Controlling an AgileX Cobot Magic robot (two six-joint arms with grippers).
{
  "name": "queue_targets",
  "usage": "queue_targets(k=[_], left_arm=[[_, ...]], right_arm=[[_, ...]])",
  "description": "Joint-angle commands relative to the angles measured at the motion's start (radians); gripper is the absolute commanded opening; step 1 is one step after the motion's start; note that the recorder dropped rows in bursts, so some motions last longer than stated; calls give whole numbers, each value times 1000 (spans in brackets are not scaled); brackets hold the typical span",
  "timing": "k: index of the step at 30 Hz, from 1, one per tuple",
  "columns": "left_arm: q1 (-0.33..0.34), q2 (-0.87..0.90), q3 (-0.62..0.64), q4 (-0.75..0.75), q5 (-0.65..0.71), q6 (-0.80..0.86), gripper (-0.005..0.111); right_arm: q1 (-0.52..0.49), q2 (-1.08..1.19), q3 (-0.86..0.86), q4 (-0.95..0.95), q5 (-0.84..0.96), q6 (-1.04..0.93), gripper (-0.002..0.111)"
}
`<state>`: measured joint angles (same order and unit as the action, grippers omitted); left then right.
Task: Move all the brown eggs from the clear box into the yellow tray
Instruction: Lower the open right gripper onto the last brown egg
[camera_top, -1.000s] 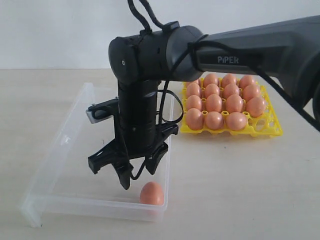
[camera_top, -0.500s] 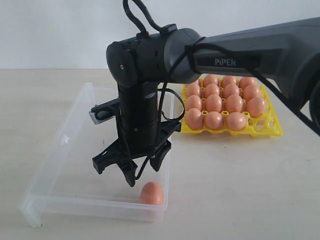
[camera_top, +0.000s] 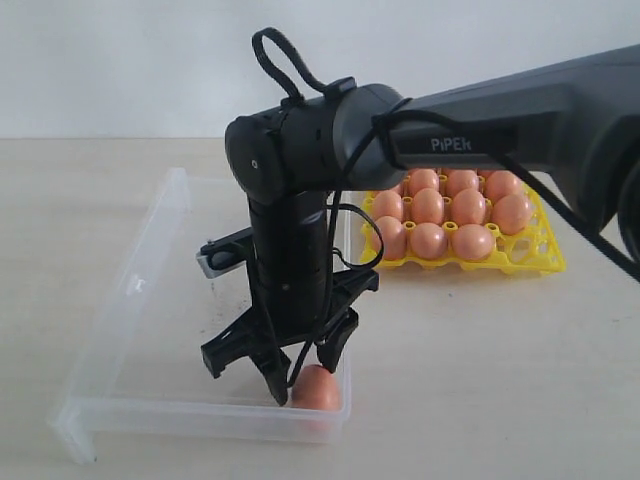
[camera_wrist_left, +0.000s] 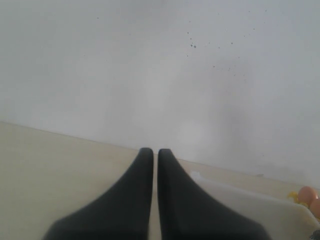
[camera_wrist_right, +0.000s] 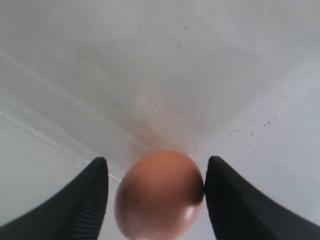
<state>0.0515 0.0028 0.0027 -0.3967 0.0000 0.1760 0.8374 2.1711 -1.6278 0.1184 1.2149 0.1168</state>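
One brown egg (camera_top: 318, 391) lies in the clear box (camera_top: 122, 292), by its front right corner. My right gripper (camera_top: 305, 381) points straight down over it and stands open, a finger on each side. In the right wrist view the egg (camera_wrist_right: 160, 196) sits between the fingers of the right gripper (camera_wrist_right: 157, 160); one finger touches its side and a gap shows at the other. The yellow tray (camera_top: 546, 262) behind holds several brown eggs (camera_top: 428, 240). My left gripper (camera_wrist_left: 152, 150) is shut on nothing, above the table beside the box, and does not show in the exterior view.
The right arm reaches in from the right, hiding some of the tray's back part. The box's low walls close in on the egg at the front and right. Bare table lies in front of the tray.
The right gripper has come down and shifted right and forward, so its open fingers now straddle the egg. The egg and box have nudged slightly right.
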Motion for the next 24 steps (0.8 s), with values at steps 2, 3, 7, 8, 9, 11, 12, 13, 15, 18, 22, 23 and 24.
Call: queue_targets(k=[2,3,7,8,9,11,12,13,15,18,22,23,24], left_arm=[[-4,-3,-3,-3,0,6,4],[-4,-3,-3,-3,0,6,4],[-4,-3,-3,-3,0,6,4],[-4,-3,-3,-3,0,6,4],[-4,-3,-3,-3,0,6,4],[-4,-3,-3,-3,0,6,4],[-4,-3,-3,-3,0,6,4],[-4,-3,-3,-3,0,6,4],[-4,-3,-3,-3,0,6,4],[-4,-3,-3,-3,0,6,4],[-4,-3,-3,-3,0,6,4],[-4,-3,-3,-3,0,6,4],[-4,-3,-3,-3,0,6,4]], right_arm=[[-1,-6,11,45,6,5,51],[-1,-6,11,50,6,2,51],[-1,-6,11,63,6,-28,51],[-1,-6,11,61,6,-41,51],[-1,-6,11,54,6,-52,51],[-1,-6,11,31,6,-95,51],[-1,-6,11,-2,6,-117,51],[-1,-6,11,-40,6,-117,51],[-1,-6,11,-92,6,-117,51],[-1,-6,11,-90,6,-157,51],[-1,-3,11,-22,6,-164,51],[-1,1,11,-13,6,-155,51],[-1,6,11,-5,6,-145,51]])
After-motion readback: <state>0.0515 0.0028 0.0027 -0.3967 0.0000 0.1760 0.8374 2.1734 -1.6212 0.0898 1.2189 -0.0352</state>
